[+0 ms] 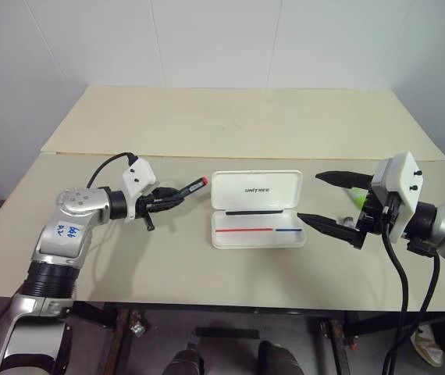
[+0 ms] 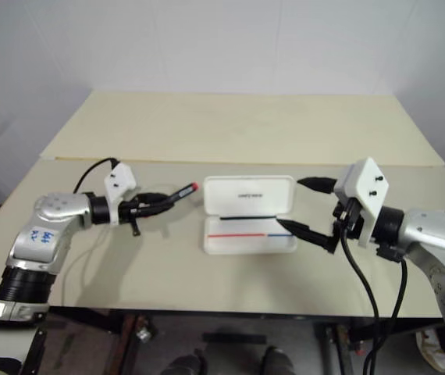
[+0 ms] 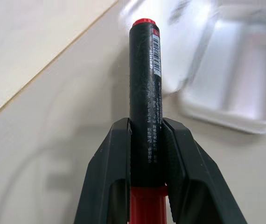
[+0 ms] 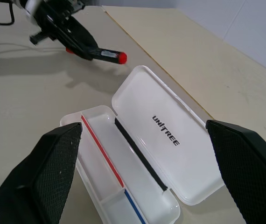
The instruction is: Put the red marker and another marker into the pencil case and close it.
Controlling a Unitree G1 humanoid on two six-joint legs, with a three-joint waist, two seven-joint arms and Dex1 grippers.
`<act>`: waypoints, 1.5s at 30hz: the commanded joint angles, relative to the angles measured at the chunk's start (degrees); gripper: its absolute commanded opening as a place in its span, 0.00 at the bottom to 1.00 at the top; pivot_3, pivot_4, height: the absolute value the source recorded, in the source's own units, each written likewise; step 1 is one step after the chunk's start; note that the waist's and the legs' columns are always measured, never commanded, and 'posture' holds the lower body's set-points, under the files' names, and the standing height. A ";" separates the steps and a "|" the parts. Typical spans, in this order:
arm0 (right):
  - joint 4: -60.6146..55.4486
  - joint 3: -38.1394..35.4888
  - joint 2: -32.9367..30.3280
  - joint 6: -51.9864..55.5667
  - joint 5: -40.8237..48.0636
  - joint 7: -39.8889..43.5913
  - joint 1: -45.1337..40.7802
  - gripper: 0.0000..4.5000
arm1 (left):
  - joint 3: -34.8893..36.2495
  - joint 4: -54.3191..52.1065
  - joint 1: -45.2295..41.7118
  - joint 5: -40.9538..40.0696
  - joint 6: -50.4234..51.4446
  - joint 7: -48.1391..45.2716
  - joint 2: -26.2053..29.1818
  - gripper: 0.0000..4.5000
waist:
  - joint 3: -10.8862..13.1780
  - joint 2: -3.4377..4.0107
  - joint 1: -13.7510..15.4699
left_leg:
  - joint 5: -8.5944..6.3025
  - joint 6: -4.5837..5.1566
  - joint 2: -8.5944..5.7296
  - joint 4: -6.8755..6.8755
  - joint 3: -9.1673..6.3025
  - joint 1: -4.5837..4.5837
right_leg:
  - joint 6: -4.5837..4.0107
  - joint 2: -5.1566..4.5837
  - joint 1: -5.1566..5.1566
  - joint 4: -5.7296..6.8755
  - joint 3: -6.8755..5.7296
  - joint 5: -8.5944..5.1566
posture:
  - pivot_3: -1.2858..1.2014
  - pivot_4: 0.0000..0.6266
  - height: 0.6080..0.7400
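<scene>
Left gripper (image 1: 177,194) clamps the red marker (image 1: 194,186); white pencil case (image 1: 257,209) lies open on the table (image 1: 207,125).

In the left wrist view the two black fingers (image 3: 112,177) pinch the marker's dark barrel, its red tip pointing toward the pencil case, just off the case's left edge and clear of the table. The case sits mid-table with its lid laid flat back, black lettering on the lid, a black strip at the hinge and a red-and-blue stripe across the tray. The right gripper (image 1: 328,201) hovers at the case's right end, its fingers (image 4: 53,172) spread wide and holding nothing. A lime-green highlighter (image 1: 357,195) lies on the table behind that gripper, partly hidden.
</scene>
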 commanded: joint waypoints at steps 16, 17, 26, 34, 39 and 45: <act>-4.25 -8.76 -1.11 -0.06 -0.77 -1.51 8.11 1.00 | -15.35 1.92 -14.64 4.39 0.78 -7.61 -8.71 0.13 | 0.00 0.00 -0.29 | -0.01 0.03 0.01 0.05 0.10 -0.08 | 0.09 0.03 0.03 -0.05 0.00 0.05 | 0.52 0.24 1.00; -4.86 -9.38 -1.00 0.20 -0.68 -1.84 8.99 1.00 | -16.12 2.82 -15.22 5.01 0.31 -7.52 -9.56 0.13 | 0.00 0.00 -0.25 | -0.01 0.03 0.01 0.05 0.11 -0.07 | 0.10 0.03 0.02 -0.05 0.00 0.05 | 0.52 0.24 1.00; -9.20 -12.96 0.08 2.38 0.90 -5.61 13.60 1.00 | -19.65 11.28 -19.75 11.05 -1.15 -4.00 -15.37 0.13 | 0.02 -0.04 0.22 | -0.08 0.14 0.01 0.12 0.11 -0.09 | 0.11 0.03 0.04 -0.27 0.01 0.06 | 0.52 0.24 1.00; -10.81 -13.40 0.60 3.00 1.83 -7.75 14.63 1.00 | -21.09 16.06 -22.33 13.71 -2.64 -2.98 -18.65 0.13 | 0.03 -0.04 0.19 | -0.07 0.12 0.01 0.09 0.12 -0.10 | 0.12 0.02 0.04 -0.25 0.02 0.06 | 0.52 0.24 1.00; -12.22 -13.46 1.32 3.39 2.38 -9.87 15.18 1.00 | -23.21 20.93 -24.18 16.34 -5.14 -2.98 -22.05 0.13 | 0.04 -0.07 0.60 | -0.10 0.18 -0.03 0.19 0.09 -0.15 | 0.20 0.02 0.10 -0.33 0.02 0.11 | 0.52 0.24 1.00; -12.85 -13.05 1.61 3.35 3.04 -11.38 15.27 1.00 | -23.30 24.47 -24.80 17.62 -6.07 -2.68 -24.80 0.13 | 0.04 -0.07 0.09 | -0.10 0.18 -0.01 0.11 0.13 -0.15 | 0.21 0.03 0.07 -0.26 0.02 0.11 | 0.52 0.24 1.00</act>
